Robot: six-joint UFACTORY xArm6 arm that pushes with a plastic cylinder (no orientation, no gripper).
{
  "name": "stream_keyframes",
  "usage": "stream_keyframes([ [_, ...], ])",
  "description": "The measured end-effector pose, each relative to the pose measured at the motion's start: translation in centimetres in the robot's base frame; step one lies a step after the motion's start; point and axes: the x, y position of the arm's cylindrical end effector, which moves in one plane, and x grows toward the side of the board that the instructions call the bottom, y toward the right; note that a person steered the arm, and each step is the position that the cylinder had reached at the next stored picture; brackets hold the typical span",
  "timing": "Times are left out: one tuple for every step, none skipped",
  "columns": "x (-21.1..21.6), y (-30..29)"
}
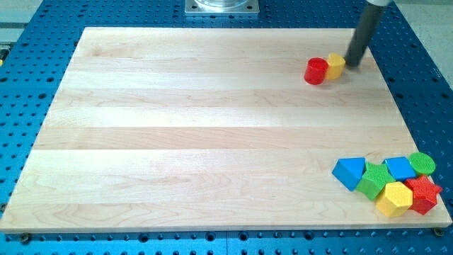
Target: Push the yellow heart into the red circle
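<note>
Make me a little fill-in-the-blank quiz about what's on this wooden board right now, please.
1. The yellow heart is touching the ____ circle.
2. My tip sits just to the view's ____ of the yellow heart.
3. The other blocks are clustered in the board's bottom-____ corner.
4. In that cluster, the green circle lies nearest the view's ____ edge.

Missing words: red; right; right; right

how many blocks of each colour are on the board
red: 2, the red circle and the red star
yellow: 2, the yellow heart and the yellow hexagon
blue: 2, the blue triangle and the blue block
green: 2, the green block and the green circle
total: 8
</note>
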Motion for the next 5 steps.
stream_keyframes([
  [-1.3, -3.1],
  [-1.0, -3.9],
  [-1.0, -0.1],
  [-1.0, 0.8],
  [1.4, 0.4],
])
